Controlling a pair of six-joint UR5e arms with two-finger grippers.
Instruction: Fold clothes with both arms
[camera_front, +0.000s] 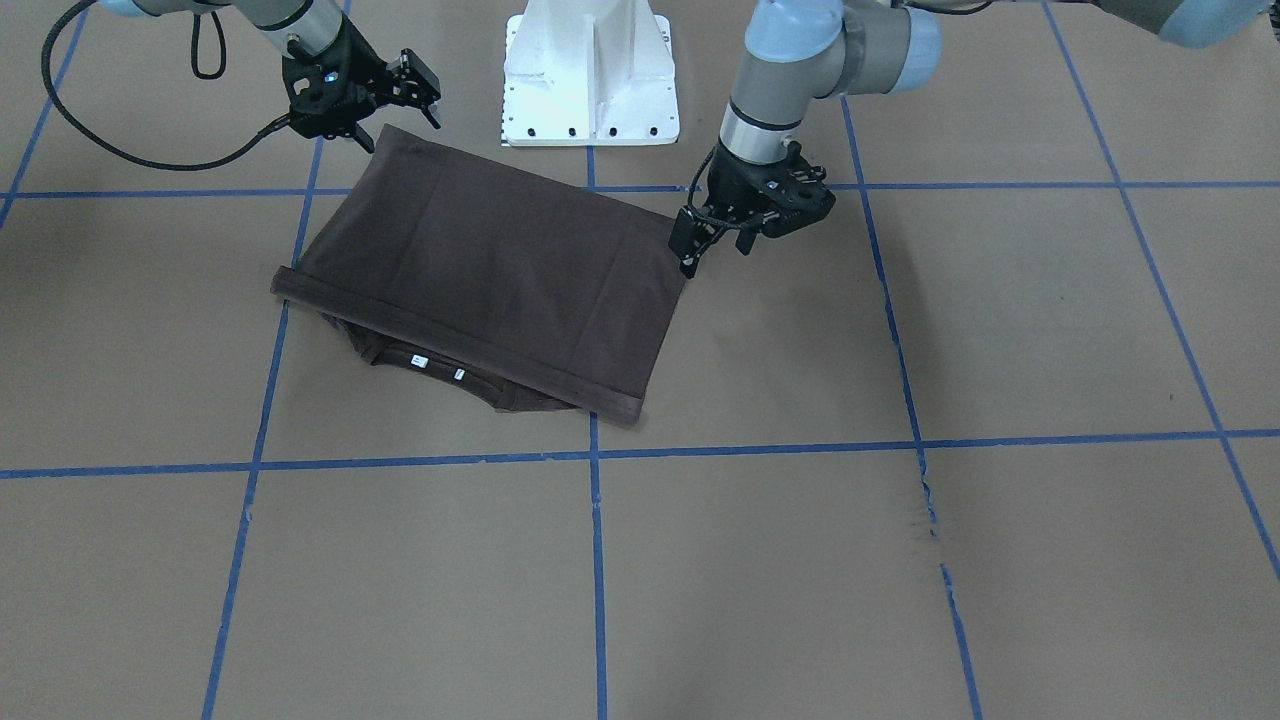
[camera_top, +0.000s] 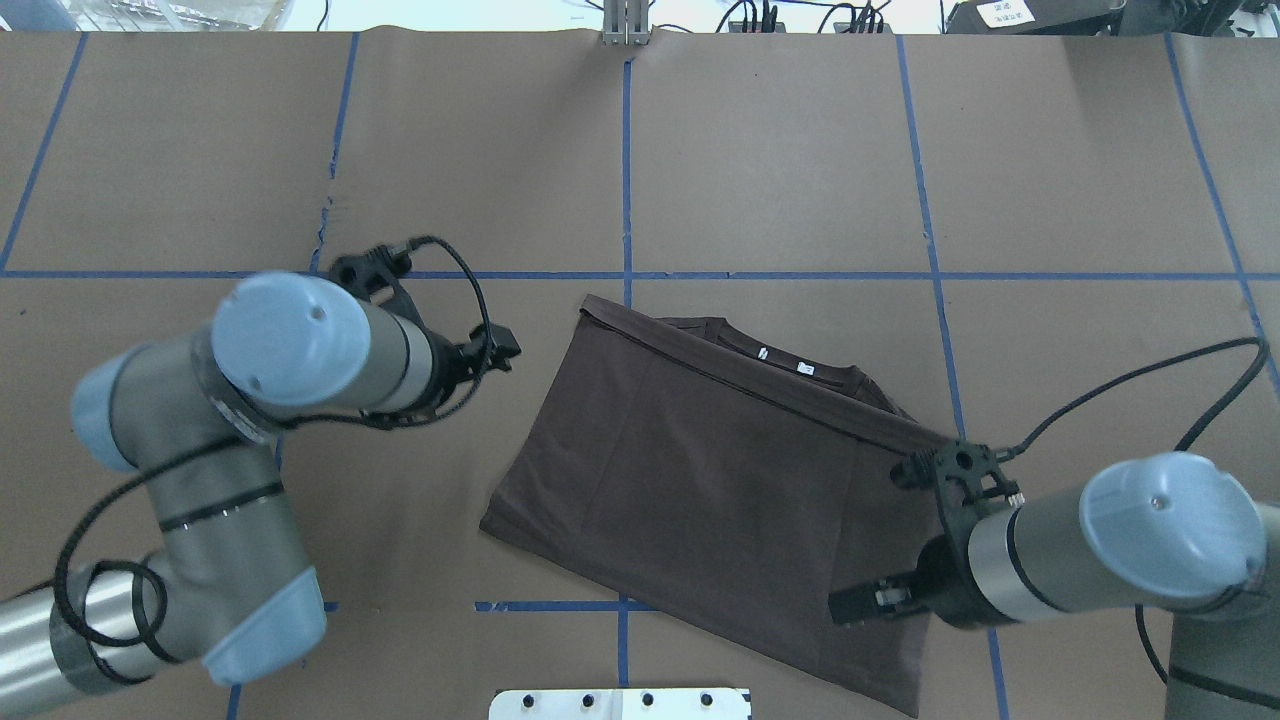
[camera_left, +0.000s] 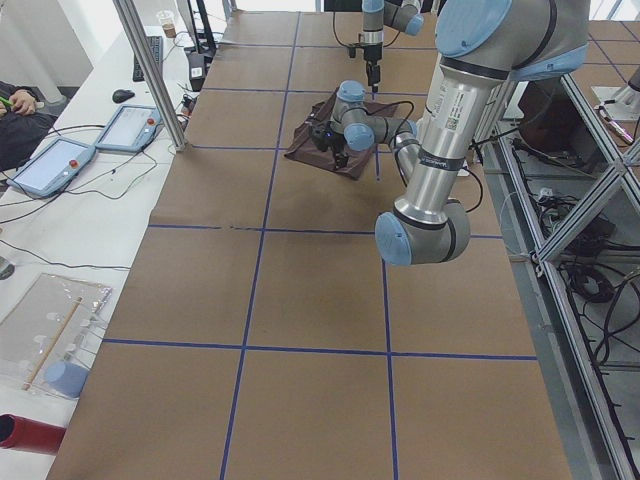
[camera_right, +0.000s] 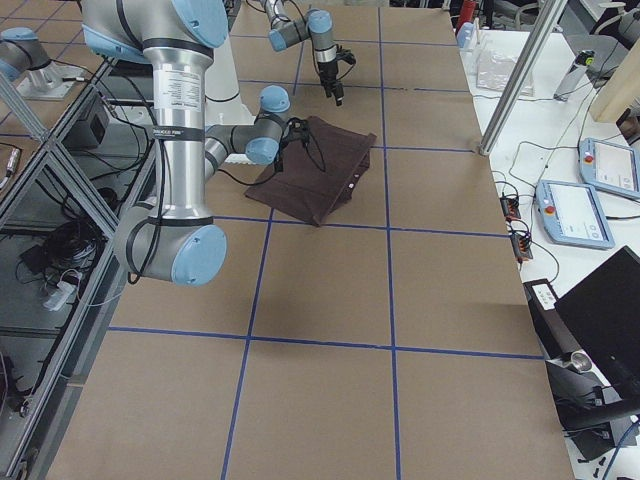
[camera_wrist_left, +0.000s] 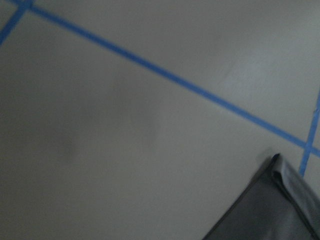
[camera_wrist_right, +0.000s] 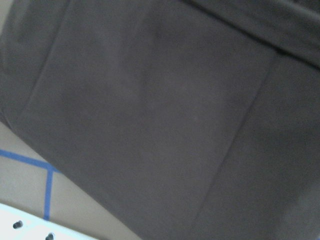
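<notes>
The dark brown T-shirt lies flat on the brown paper, folded once. Its hem band runs across just short of the collar, where the white labels show. My left gripper hovers open just outside one corner of the fold, holding nothing. My right gripper stands open over the opposite fold corner, also holding nothing. From overhead, the left gripper is beside the shirt's left edge. The right gripper is above its right part. The left wrist view catches one shirt corner. Dark fabric fills the right wrist view.
The white pedestal base stands at the robot's side of the table, close to the shirt. Blue tape lines grid the paper, which has a small tear. Side benches carry tablets and cables, and a person's arm rests there.
</notes>
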